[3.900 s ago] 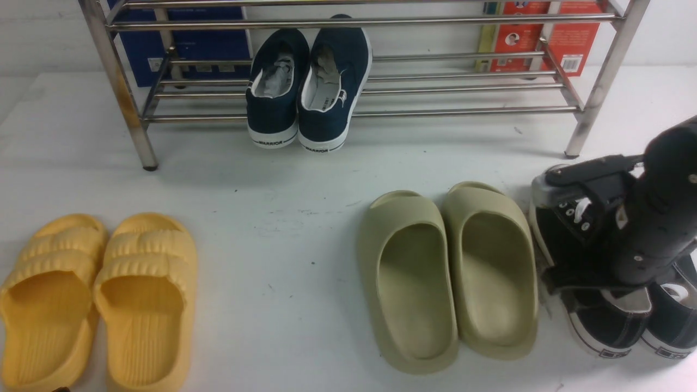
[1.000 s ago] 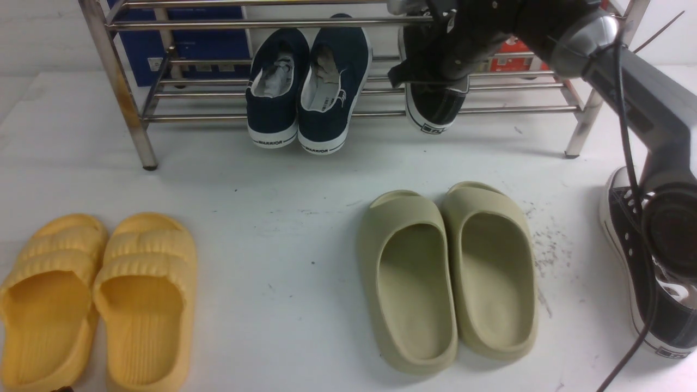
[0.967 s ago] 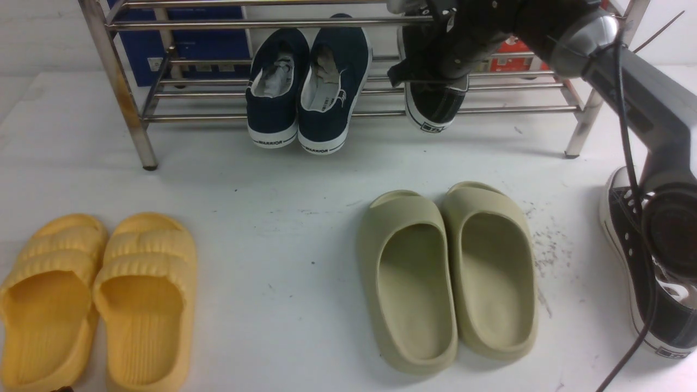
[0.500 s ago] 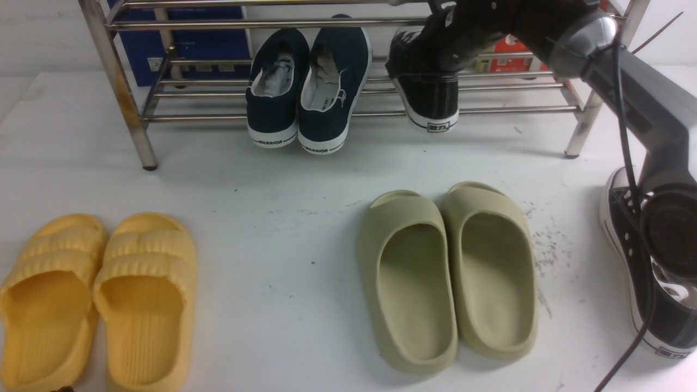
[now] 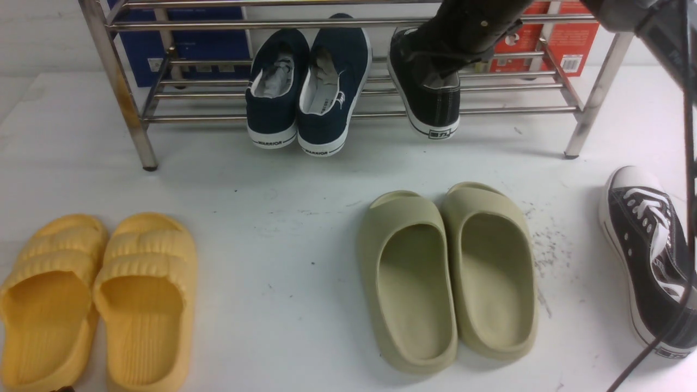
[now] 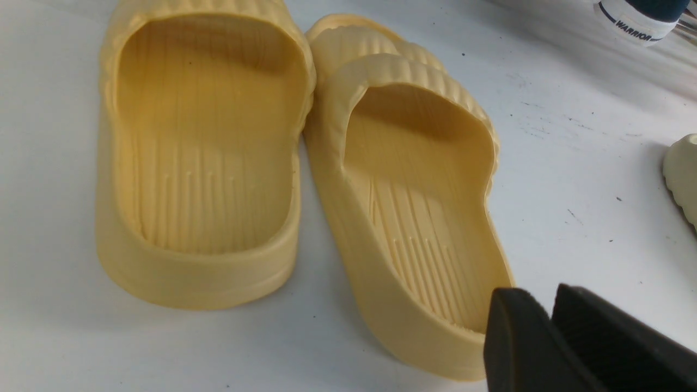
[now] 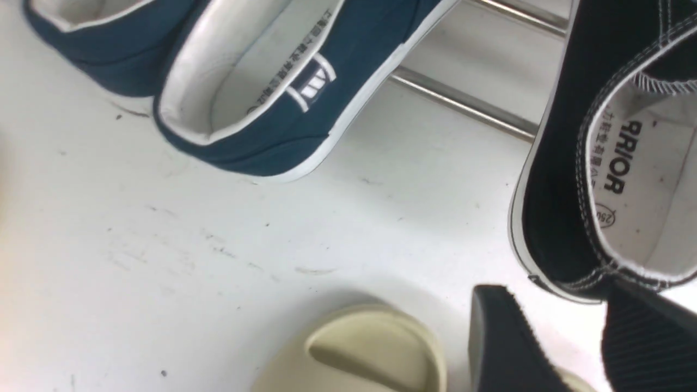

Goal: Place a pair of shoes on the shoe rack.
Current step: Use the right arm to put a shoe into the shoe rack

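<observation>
Black canvas sneaker (image 5: 430,87) is now seated on the lower bars of the shoe rack (image 5: 490,110), toe in, heel overhanging the front bar, just right of the navy WARRIOR slip-ons (image 5: 307,87). Its mate (image 5: 648,250) is left on the table (image 5: 272,190), far right, toe towards the rack, well apart from the olive slides (image 5: 449,272). Handling is judged as light: soft canvas upper that collapses under a pinch, stiffer rubber sole and toe cap that should not slip on the pads. The best hold is judged to be the heel collar, one finger inside the opening and one outside; the loose white laces are a snag risk on the bars. The right gripper (image 7: 550,305) is seen half open and closing, its fingertips at the placed sneaker's heel. The left gripper (image 6: 550,310) is parked over the yellow slides (image 6: 305,163) with nothing held; only a thin slit shows between its fingers, so full closure cannot be told. Versus about four seconds back, this sneaker has been moved from beside its mate to the rack. Versus a second back, the right gripper is still at its heel, and the arm has shifted, uncovering the mate.
</observation>
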Motion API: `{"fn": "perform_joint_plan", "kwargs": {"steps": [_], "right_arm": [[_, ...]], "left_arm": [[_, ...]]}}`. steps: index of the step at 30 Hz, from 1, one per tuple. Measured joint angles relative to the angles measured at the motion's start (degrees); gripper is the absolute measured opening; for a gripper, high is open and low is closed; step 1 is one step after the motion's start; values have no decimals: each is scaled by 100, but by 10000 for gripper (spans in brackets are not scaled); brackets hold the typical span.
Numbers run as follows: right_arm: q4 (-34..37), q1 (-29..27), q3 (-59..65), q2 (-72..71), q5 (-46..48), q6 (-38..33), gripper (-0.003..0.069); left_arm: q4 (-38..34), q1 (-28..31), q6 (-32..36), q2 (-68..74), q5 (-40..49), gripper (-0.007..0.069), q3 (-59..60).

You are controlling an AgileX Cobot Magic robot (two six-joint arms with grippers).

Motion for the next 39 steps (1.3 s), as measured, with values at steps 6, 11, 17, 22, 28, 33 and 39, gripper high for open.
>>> {"fn": "perform_joint_plan", "kwargs": {"steps": [6,11,17,22,28,33,39], "right_arm": [[19,0,231,-156,25,62,121],[-15,0,1709,-851,20,120,10],[188,25,2621,-827,-120,69,6],[19,91,2757,-512,-769,47,8],[-416,-79,2757,-319,-1788,254,11],[-430,-78,2757,-280,-2406,259,13],[-435,-61,2762,-252,-2591,272,15]], "left_arm": [[0,0,0,0,0,115,0],[0,0,0,0,0,124,0],[0,0,0,0,0,127,0],[0,0,0,0,0,127,0],[0,0,0,0,0,132,0],[0,0,0,0,0,134,0],[0,0,0,0,0,141,0]]}}
